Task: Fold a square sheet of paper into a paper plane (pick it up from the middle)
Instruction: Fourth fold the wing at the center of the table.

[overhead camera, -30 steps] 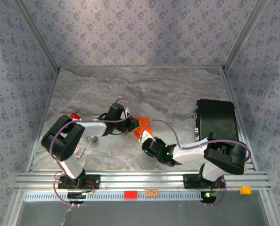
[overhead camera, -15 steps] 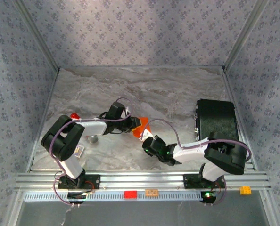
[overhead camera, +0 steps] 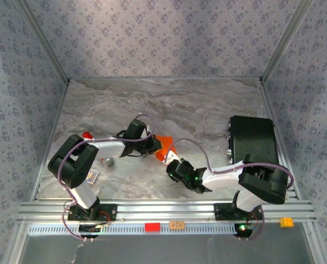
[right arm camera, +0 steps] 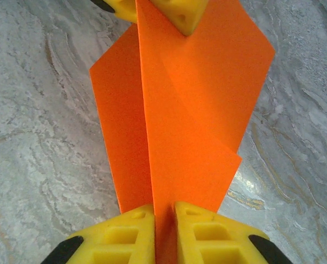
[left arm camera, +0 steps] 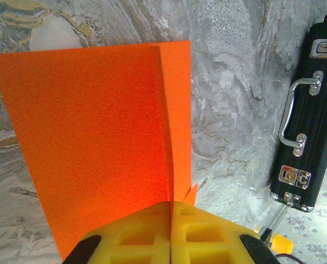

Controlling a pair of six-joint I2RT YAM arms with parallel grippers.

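The square sheet of paper (overhead camera: 164, 146), bright orange, is held up off the table between my two grippers, folded along a long centre crease with flaps to each side like a part-made paper plane. My left gripper (left arm camera: 170, 204) is shut on one end of the crease, and the paper (left arm camera: 97, 137) fans out beyond it. My right gripper (right arm camera: 163, 208) straddles the other end of the paper (right arm camera: 185, 121). Its jaws stand slightly apart, with a dark gap beside the fold. The left gripper's fingers (right arm camera: 177, 12) show at the far end.
A black case (overhead camera: 252, 140) lies at the right of the table. At the left are a red cylinder (overhead camera: 87, 135), a grey round piece (overhead camera: 108, 162) and a small white card (overhead camera: 93, 176). Small blocks (overhead camera: 152, 226) sit on the front rail.
Both arms stay nearly in place. The left gripper has closed a little further on the paper.
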